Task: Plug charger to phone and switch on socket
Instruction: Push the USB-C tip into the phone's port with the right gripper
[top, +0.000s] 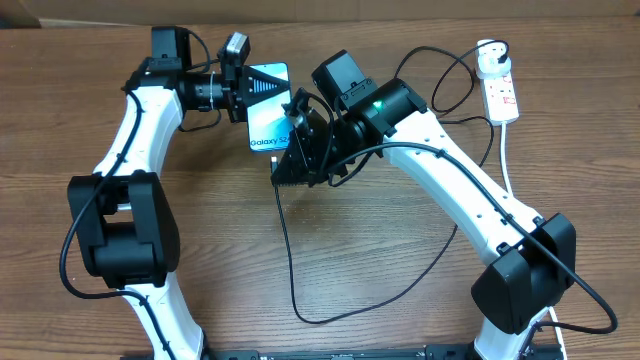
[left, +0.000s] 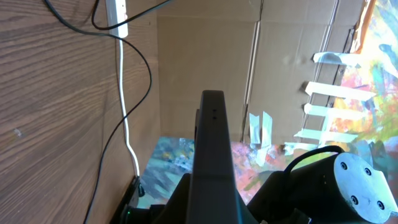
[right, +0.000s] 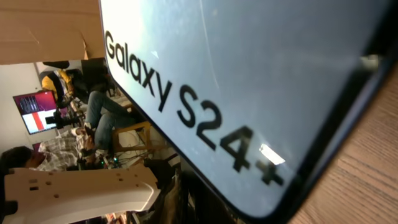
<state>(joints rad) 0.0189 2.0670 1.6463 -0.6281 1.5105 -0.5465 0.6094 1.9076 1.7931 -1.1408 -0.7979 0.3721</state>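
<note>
My left gripper is shut on the top end of the phone and holds it off the table, blue screen up, "Galaxy S24" text showing. The left wrist view shows the phone edge-on as a dark slab. My right gripper is at the phone's lower end. The charger's black cable runs out from under it; the plug tip shows just below the phone. The phone screen fills the right wrist view. The socket lies at the far right with its round adapter.
The black cable loops across the front of the wooden table and back up to the socket. The socket's white cord runs down the right side. The left wrist view shows the socket end, its cord and a cardboard wall.
</note>
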